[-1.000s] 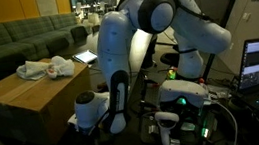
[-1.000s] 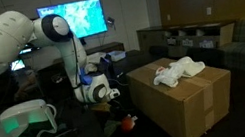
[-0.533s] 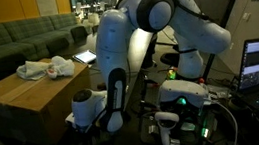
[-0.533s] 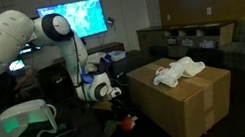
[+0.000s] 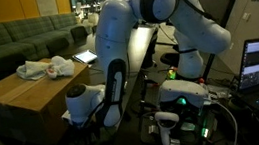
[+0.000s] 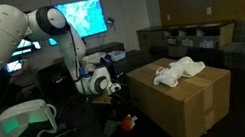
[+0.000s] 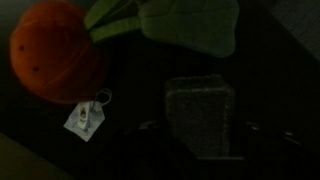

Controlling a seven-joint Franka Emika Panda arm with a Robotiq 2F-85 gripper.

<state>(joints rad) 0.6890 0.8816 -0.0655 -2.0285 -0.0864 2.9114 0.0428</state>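
While hanging beside closed cardboard box [image 6: 191, 102] bearing white cloth [image 6: 179, 70], contents hidden: gripping grey item beside orange plush toy [image 7: 55, 55] lying on dark floor [image 7: 130, 155]; fingers partly open around the item

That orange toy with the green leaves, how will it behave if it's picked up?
The orange toy looks like plush, so it probably squashes rather than slips. Its green leaves look floppy and would likely droop. Its rounded body might roll slightly if pushed.
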